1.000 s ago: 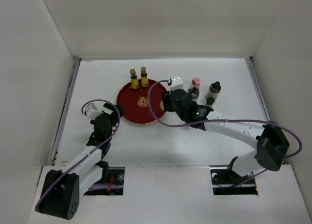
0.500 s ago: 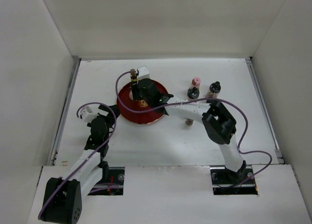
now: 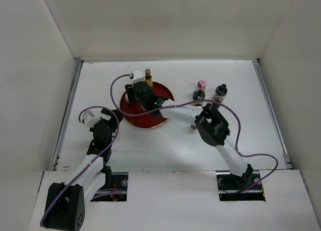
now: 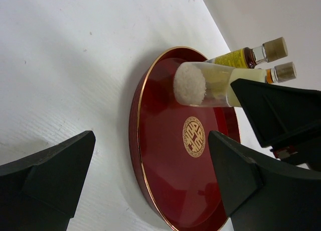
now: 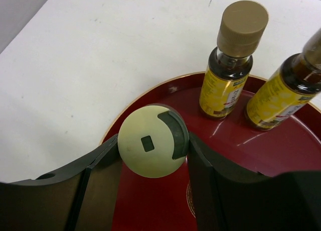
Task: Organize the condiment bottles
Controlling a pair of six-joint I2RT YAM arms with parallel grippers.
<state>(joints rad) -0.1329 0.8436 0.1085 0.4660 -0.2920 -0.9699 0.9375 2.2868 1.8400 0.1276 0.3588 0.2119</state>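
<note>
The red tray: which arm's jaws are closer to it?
Right. The right gripper is over the red tray, jaws shut on the cream-white bottle. The left gripper sits off the tray's near-left edge, jaws open, holding nothing.

The white counter (image 3: 241, 135) carries a round red tray (image 3: 144, 120) left of centre. Well apart to its right, three small bottles stand close together: a pink-capped bottle (image 3: 201, 84), a dark-capped shaker (image 3: 199, 95) just in front of it, and a second shaker (image 3: 218, 92) beside them
</note>
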